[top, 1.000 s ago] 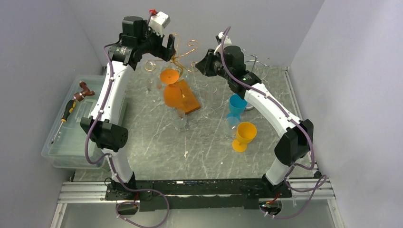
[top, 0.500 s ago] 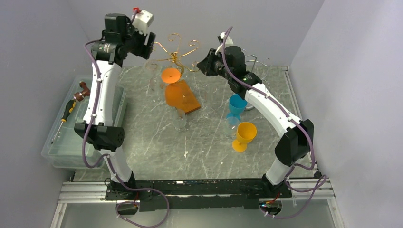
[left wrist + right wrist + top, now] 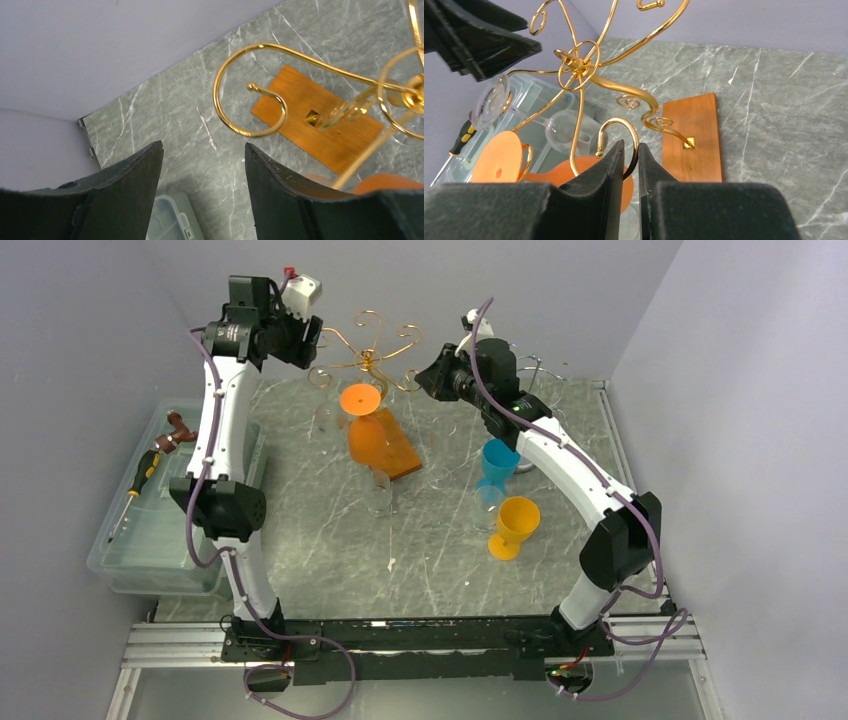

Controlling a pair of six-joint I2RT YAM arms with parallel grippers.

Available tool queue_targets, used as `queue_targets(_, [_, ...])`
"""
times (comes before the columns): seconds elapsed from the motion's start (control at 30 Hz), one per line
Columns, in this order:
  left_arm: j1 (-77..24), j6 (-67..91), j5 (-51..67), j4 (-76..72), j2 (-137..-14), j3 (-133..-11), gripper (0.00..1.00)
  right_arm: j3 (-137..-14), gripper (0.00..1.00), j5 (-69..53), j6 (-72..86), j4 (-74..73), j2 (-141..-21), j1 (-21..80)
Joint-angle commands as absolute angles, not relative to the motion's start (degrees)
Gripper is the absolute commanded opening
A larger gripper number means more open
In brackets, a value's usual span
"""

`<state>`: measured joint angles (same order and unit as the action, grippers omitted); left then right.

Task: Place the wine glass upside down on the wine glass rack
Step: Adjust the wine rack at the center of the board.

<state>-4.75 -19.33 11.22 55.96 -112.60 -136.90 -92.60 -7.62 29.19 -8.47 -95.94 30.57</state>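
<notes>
The gold wire wine glass rack point(image 3: 368, 348) stands on a wooden base point(image 3: 392, 448) at the back of the table. An orange wine glass point(image 3: 362, 420) hangs upside down from it, foot point(image 3: 499, 157) caught in a hook, bowl point(image 3: 574, 172) below. A clear wine glass point(image 3: 561, 131) hangs beside it. My left gripper point(image 3: 304, 344) is open and empty, up and left of the rack; its fingers point(image 3: 142, 172) frame a rack hook point(image 3: 250, 105) beyond them. My right gripper point(image 3: 630, 145) is shut on a hook loop of the rack point(image 3: 624, 125).
Standing on the table are a blue glass point(image 3: 498, 460), a yellow-orange glass point(image 3: 515, 525) and clear glasses point(image 3: 380, 492) point(image 3: 487, 506). A clear plastic bin point(image 3: 130, 565) on the left holds a screwdriver point(image 3: 143, 475). The walls are close behind the rack.
My left gripper has pulled away from the rack to the left, and its jaws have narrowed somewhat. The orange glass stays hanging. The right gripper has not moved.
</notes>
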Motion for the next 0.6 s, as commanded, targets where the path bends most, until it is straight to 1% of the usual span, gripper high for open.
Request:
queue_targets(0.0, [-4.9,-19.3,12.9,53.0,-116.3,-141.6,0.66,-90.0,0.03,-10.0,29.4,-8.9,-94.9,31.0])
queue_targets(0.27, [-5.3,-18.9,15.1,47.8,-118.3,-143.8,0.66,-89.6,0.02,-12.7,31.7,-8.5,-95.5,31.8])
queue_targets(0.57, [-6.0,-19.8,14.8,45.1,-120.6,-145.9,0.65,-87.9,0.01,-12.0,32.8,-7.8,-94.0,35.0])
